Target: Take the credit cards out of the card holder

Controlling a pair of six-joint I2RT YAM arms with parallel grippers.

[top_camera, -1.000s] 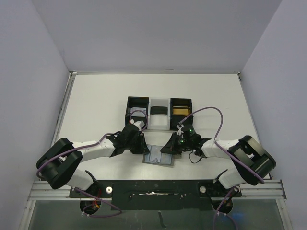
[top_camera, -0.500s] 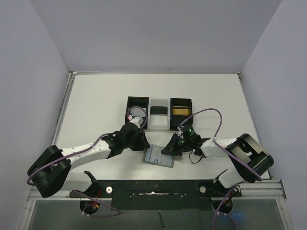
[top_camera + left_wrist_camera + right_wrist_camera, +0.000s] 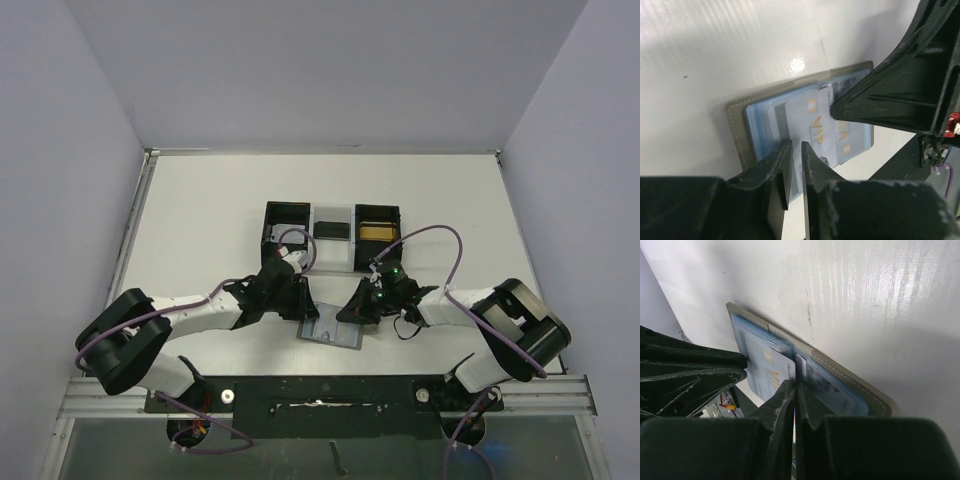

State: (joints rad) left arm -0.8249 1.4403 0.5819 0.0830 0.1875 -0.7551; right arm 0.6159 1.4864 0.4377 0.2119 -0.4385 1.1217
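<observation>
My left arm (image 3: 190,310) has folded back in since half a second ago, bringing my left hand (image 3: 796,147) against the left side of the card holder (image 3: 335,330). Its fingers (image 3: 782,172) are nearly clenched, with a thin slit between them, at the edge of a pale card (image 3: 812,125) marked VIP. I cannot tell whether the card is pinched. The card holder has not moved. It lies open on the white bench (image 3: 200,210), just my side of the tray (image 3: 333,257), between my hands. My right hand (image 3: 794,386) stays clenched, its tip down on the holder's blue inside.
</observation>
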